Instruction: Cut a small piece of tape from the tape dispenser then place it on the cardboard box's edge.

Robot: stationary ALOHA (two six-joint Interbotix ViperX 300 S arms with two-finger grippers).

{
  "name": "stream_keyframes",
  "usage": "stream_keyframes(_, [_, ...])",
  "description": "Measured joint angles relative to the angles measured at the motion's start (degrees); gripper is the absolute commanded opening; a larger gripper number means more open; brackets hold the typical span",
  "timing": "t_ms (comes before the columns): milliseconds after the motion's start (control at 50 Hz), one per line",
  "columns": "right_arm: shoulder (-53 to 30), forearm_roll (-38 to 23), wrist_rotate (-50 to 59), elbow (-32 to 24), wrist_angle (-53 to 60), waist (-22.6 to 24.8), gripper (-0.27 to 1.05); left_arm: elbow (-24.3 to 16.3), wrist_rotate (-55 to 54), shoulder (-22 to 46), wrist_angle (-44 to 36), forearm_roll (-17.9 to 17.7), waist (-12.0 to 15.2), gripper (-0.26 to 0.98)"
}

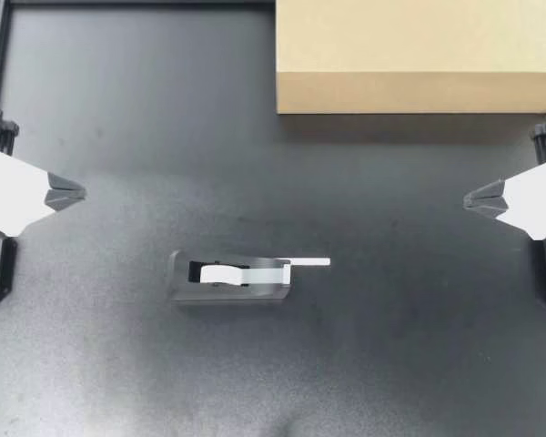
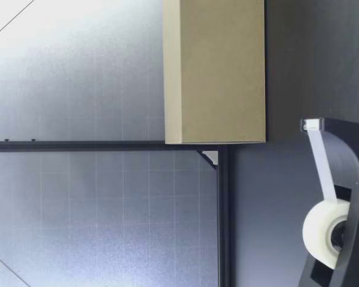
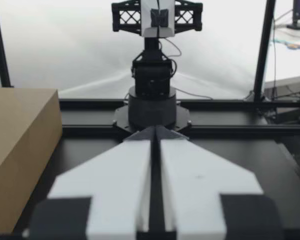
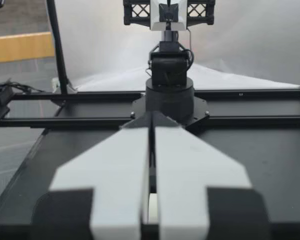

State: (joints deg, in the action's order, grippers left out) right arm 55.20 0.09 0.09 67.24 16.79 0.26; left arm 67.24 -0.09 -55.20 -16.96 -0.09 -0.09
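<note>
A dark tape dispenser [image 1: 229,278] lies in the middle of the table, with a separate white strip lying by its right end. The low view has the dispenser [image 2: 347,197] close to the camera, its white roll [image 2: 324,230] feeding a strip up to the cutter. A cardboard box [image 1: 419,55] stands at the table's far right; it also shows in the low view [image 2: 218,72] and beside my left gripper in the left wrist view [image 3: 17,150]. My left gripper [image 1: 80,192] is shut at the left edge, far from the dispenser. Shut at the right edge, my right gripper [image 1: 468,198] holds nothing.
The dark table [image 1: 255,137] stretches between the two grippers. A black frame rail [image 2: 107,145] runs behind the table. Each wrist view faces the other arm's base across the table.
</note>
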Motion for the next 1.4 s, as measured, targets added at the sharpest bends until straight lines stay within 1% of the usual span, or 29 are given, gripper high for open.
stream_keyframes(60, [0.0, 0.0, 0.0, 0.1, 0.0, 0.0, -0.12, -0.1, 0.2, 0.1, -0.3, 0.0, -0.1, -0.12])
stream_keyframes(180, [-0.5, 0.0, 0.0, 0.0, 0.4, 0.0, -0.12, -0.1, 0.6, 0.1, -1.0, -0.1, -0.5, -0.12])
stream_keyframes(280, [-3.2, 0.3, 0.0, -2.0, 0.8, 0.1, -0.12, 0.2, 0.9, 0.2, -1.4, 0.0, -0.5, -0.12])
stream_keyframes(400, [-10.2, 1.8, 0.5, -6.3, 0.6, -0.2, -0.12, 0.8, 1.1, 0.7, -1.8, -0.1, -0.5, -0.12])
stream_keyframes(560, [-22.7, 4.0, 2.7, -13.9, -2.9, -1.3, -0.12, 1.1, 1.1, 2.0, -1.8, -0.1, -0.5, -0.12])
stream_keyframes(680, [-32.4, 4.1, 4.3, -21.1, -9.8, -1.5, -0.12, 1.4, 1.1, 3.1, -1.8, -0.1, -0.5, -0.12])
stream_keyframes(760, [-38.8, 4.2, 4.3, -26.3, -16.8, -1.5, -0.12, 1.8, 1.1, 3.3, -1.8, -0.1, -0.6, -0.12])
stream_keyframes(1000, [-52.8, 4.5, 4.0, -39.9, -36.7, -1.5, -0.12, 2.8, 1.1, 3.5, -1.9, -0.1, -0.6, -0.12])
stream_keyframes(1120, [-57.2, 4.6, 3.3, -44.6, -44.0, -1.8, -0.12, 3.2, 1.1, 3.4, -1.8, -0.1, -0.6, -0.12])
stream_keyframes(1260, [-60.5, 5.7, 1.3, -48.3, -50.0, -2.8, -0.12, 3.7, 1.1, 3.5, -1.9, -0.1, -0.6, -0.12])
stream_keyframes(1320, [-62.0, 7.6, -0.6, -49.8, -52.6, -3.3, -0.12, 4.1, 1.1, 3.5, -1.8, -0.1, -0.6, -0.12])
stream_keyframes(1400, [-63.8, 11.6, -5.4, -51.9, -56.4, -4.5, -0.12, 4.4, 1.1, 3.5, -1.9, -0.1, -0.6, -0.12])
